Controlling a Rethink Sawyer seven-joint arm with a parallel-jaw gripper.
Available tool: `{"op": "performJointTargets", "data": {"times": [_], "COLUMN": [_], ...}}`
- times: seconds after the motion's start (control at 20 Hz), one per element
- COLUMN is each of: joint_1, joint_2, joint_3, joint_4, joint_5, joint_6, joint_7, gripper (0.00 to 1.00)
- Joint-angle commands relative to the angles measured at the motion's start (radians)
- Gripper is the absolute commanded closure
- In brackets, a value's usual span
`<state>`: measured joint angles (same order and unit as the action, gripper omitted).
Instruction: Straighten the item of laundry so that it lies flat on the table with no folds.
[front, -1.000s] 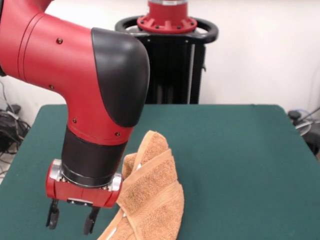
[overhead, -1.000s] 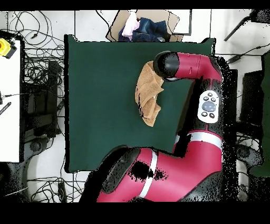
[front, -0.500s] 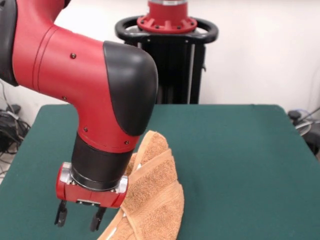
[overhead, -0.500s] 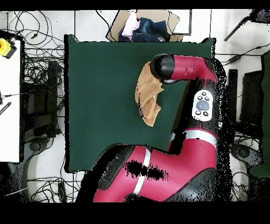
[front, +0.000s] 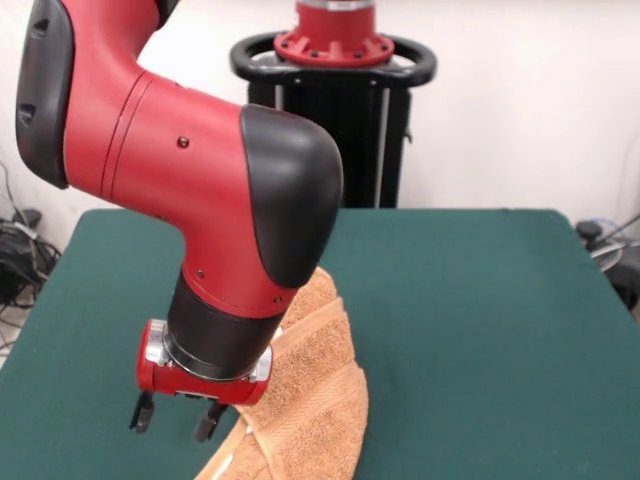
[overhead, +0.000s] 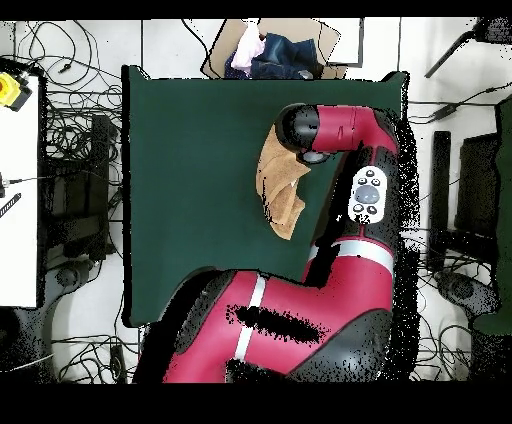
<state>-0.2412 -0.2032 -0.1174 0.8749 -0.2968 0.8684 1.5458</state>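
Observation:
The item of laundry (front: 310, 400) is an orange-tan terry towel, folded and bunched into a long strip on the dark green table (front: 480, 330). A woven band runs across it, and its near end leaves the front view at the bottom. From overhead the towel (overhead: 278, 188) lies in the table's (overhead: 190, 200) right half. My gripper (front: 176, 415) hangs open just left of the towel in the front view, its two dark fingers apart and holding nothing. The wrist hides the gripper from overhead.
The red and black arm (overhead: 345, 135) spans the table's right side in the overhead view. A cardboard box of clothes (overhead: 268, 52) sits beyond the far table edge. Cables (overhead: 70, 150) lie on the floor to the left.
The arm has swung toward the towel: in the front view the gripper moved right and now hangs right beside the cloth. The towel has not moved.

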Motion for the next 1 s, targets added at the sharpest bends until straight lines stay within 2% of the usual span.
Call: {"op": "performJointTargets", "data": {"times": [0.05, 0.35, 0.45, 0.55, 0.7, 1.0], "joint_1": [0.025, 0.033, 0.018, 0.008, 0.001, -0.037], "joint_2": [0.04, 0.043, 0.031, 0.019, 0.0, -0.122], "joint_3": [-0.011, -0.027, -0.001, 0.017, 0.025, 0.053], "joint_4": [0.018, 0.02, 0.052, 0.079, 0.107, 0.237], "joint_5": [-0.018, -0.019, -0.003, -0.002, -0.009, 0.018], "joint_6": [0.086, 0.073, -0.052, -0.121, -0.167, -0.15], "joint_7": [0.122, 0.128, 0.159, 0.158, 0.133, 0.017], "gripper": [0.0, 0.0, 0.0, 0.0, 0.0, 0.0]}}
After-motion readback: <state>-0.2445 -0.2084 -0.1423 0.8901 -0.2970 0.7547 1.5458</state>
